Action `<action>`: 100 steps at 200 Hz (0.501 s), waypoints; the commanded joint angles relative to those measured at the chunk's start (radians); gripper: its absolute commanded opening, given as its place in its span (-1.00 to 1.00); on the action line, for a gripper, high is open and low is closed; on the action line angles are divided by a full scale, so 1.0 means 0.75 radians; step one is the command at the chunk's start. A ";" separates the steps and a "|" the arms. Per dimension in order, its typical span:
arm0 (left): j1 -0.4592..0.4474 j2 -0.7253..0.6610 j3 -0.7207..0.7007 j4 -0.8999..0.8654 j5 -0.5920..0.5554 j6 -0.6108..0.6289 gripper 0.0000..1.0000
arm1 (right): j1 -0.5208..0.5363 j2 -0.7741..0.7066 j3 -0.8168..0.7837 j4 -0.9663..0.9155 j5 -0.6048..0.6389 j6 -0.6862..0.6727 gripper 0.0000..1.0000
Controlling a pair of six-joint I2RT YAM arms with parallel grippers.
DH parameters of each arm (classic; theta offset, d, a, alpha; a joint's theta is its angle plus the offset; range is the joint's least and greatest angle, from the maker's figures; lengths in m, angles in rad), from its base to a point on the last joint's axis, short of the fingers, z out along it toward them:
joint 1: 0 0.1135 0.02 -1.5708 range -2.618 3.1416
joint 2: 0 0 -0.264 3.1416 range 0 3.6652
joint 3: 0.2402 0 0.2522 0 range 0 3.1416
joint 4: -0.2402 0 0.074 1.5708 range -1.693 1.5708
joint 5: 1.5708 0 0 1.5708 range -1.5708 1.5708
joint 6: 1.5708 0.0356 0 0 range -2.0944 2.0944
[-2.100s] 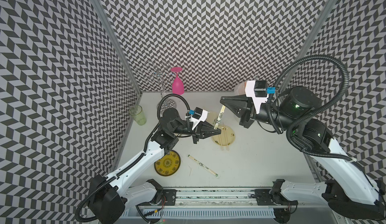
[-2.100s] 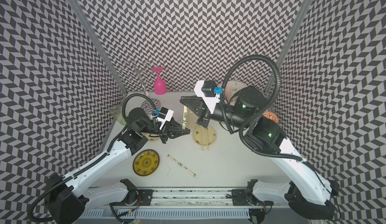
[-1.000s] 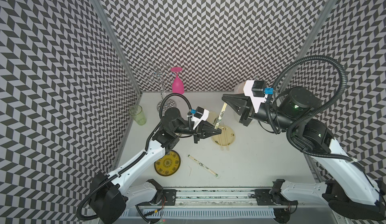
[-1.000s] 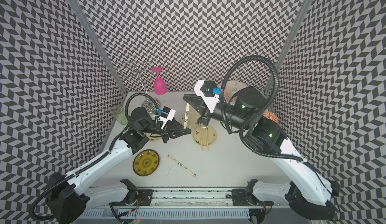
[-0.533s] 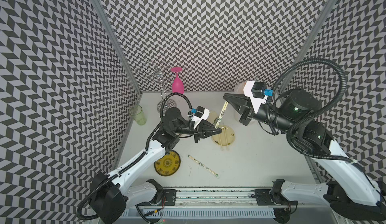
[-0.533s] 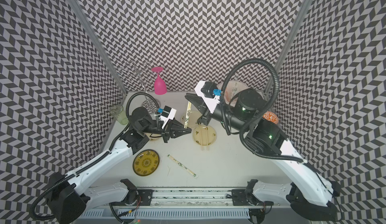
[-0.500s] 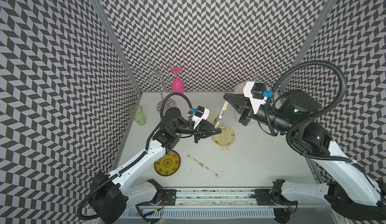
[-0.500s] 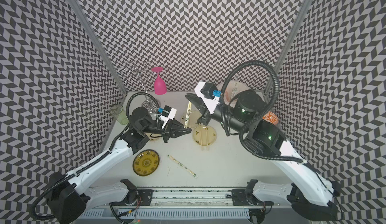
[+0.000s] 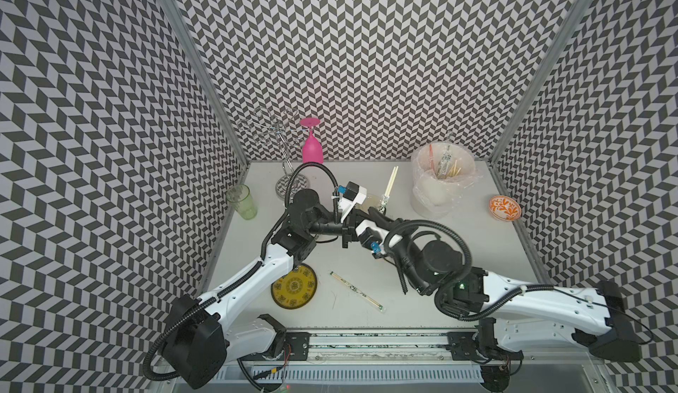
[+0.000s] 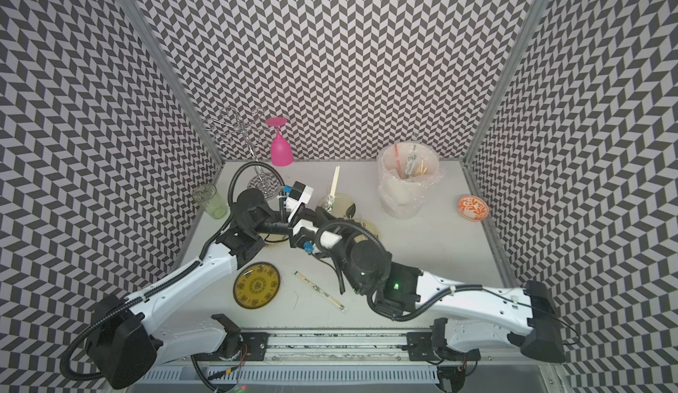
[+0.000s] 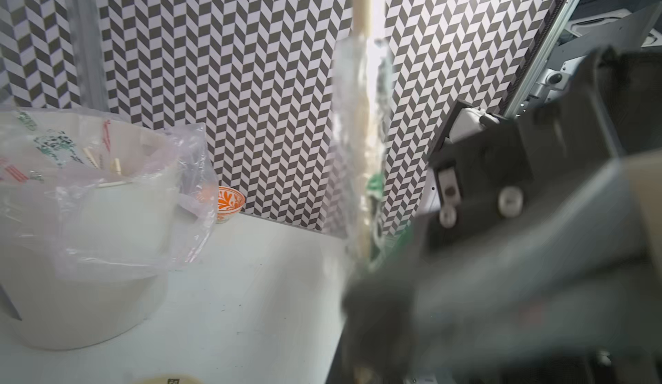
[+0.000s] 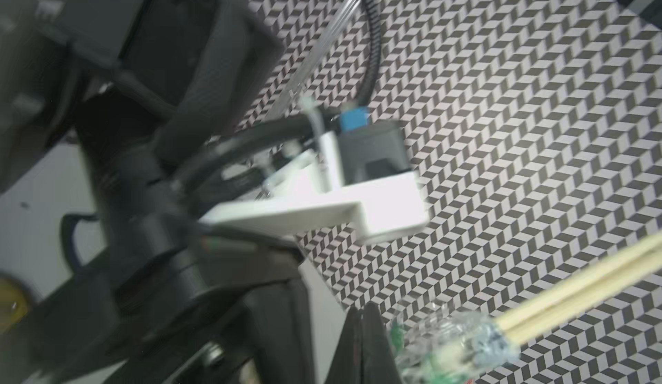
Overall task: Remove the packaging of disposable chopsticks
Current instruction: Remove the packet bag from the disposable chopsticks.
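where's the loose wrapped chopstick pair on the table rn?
In both top views the wrapped pair lies diagonally on the table near its front edge, just right of the yellow plate.

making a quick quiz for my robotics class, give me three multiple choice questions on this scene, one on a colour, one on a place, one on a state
1. Colour of the goblet hanging on the wire rack? A blue B pink C black
2. Where does the still-wrapped pair lie? A on the table near the yellow plate B on the wire rack C inside the goblet
3. State of the sleeve on the raised chopsticks? A covers them fully B bunched at their lower end, sticks bare above C torn in two on the table
Key: 1 B, bright pink in both top views. 2 A, flat on the table by the plate. 3 B, crumpled plastic sits below bare sticks.
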 commanded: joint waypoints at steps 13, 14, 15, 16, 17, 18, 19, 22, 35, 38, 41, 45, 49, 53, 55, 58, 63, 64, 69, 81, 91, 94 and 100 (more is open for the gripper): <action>0.005 -0.039 0.044 0.172 -0.012 -0.035 -1.00 | 0.035 0.000 0.037 -0.158 0.154 0.151 -1.00; 0.005 -0.040 0.043 0.173 -0.011 -0.035 -1.00 | 0.035 -0.002 0.041 -0.160 0.153 0.160 -1.00; 0.005 -0.039 0.043 0.174 -0.011 -0.035 -1.00 | 0.035 -0.003 0.042 -0.162 0.150 0.167 -1.00; 0.005 -0.039 0.043 0.175 -0.012 -0.035 -1.00 | 0.034 -0.006 0.045 -0.162 0.148 0.172 -1.00; 0.005 -0.038 0.043 0.175 -0.011 -0.035 -1.00 | 0.034 -0.010 0.048 -0.163 0.145 0.177 -1.00; 0.005 -0.039 0.043 0.175 -0.012 -0.035 -1.00 | 0.035 -0.014 0.049 -0.162 0.143 0.183 -1.00; 0.005 -0.039 0.043 0.176 -0.011 -0.035 -1.00 | 0.035 -0.015 0.051 -0.160 0.143 0.188 -1.00; 0.006 -0.038 0.041 0.177 -0.012 -0.035 -1.00 | 0.035 -0.027 0.055 -0.153 0.137 0.203 -1.00; 0.005 -0.032 0.043 0.177 -0.011 -0.041 -1.00 | 0.031 -0.076 0.072 -0.127 0.058 0.247 -1.00; 0.006 -0.030 0.043 0.178 -0.011 -0.040 -1.00 | 0.031 -0.089 0.076 -0.115 0.043 0.255 -1.00; 0.007 -0.029 0.043 0.177 -0.012 -0.038 -1.00 | 0.031 -0.102 0.080 -0.105 0.025 0.263 -1.00; 0.009 -0.028 0.043 0.175 -0.013 -0.037 -1.00 | 0.031 -0.118 0.086 -0.101 -0.001 0.280 -1.00; 0.009 -0.026 0.041 0.176 -0.013 -0.037 -1.00 | 0.031 -0.134 0.098 -0.107 -0.034 0.300 -1.00; 0.009 -0.026 0.041 0.176 -0.017 -0.037 -1.00 | 0.030 -0.149 0.110 -0.113 -0.062 0.317 -1.00; 0.008 -0.026 0.041 0.176 -0.019 -0.040 -1.00 | 0.030 -0.155 0.116 -0.114 -0.073 0.327 -1.00; 0.010 -0.026 0.041 0.177 -0.024 -0.043 -1.00 | 0.029 -0.166 0.126 -0.117 -0.093 0.347 -1.00; 0.011 -0.027 0.041 0.178 -0.032 -0.047 -1.00 | 0.030 -0.181 0.145 -0.140 -0.133 0.382 -1.00; 0.011 -0.026 0.040 0.181 -0.033 -0.049 -1.00 | 0.030 -0.184 0.149 -0.148 -0.145 0.389 -1.00; 0.015 -0.028 0.038 0.188 -0.038 -0.056 -1.00 | 0.026 -0.194 0.172 -0.181 -0.189 0.431 -1.00; 0.029 -0.028 0.030 0.229 -0.041 -0.099 -1.00 | 0.008 -0.202 0.213 -0.269 -0.285 0.538 -1.00; 0.043 -0.030 0.020 0.280 -0.034 -0.145 -1.00 | -0.007 -0.206 0.221 -0.330 -0.354 0.611 -1.00; 0.045 -0.031 0.017 0.298 -0.033 -0.157 -1.00 | -0.013 -0.209 0.219 -0.340 -0.375 0.633 -1.00; 0.049 -0.034 0.011 0.329 -0.027 -0.178 -1.00 | -0.022 -0.216 0.205 -0.352 -0.411 0.670 -1.00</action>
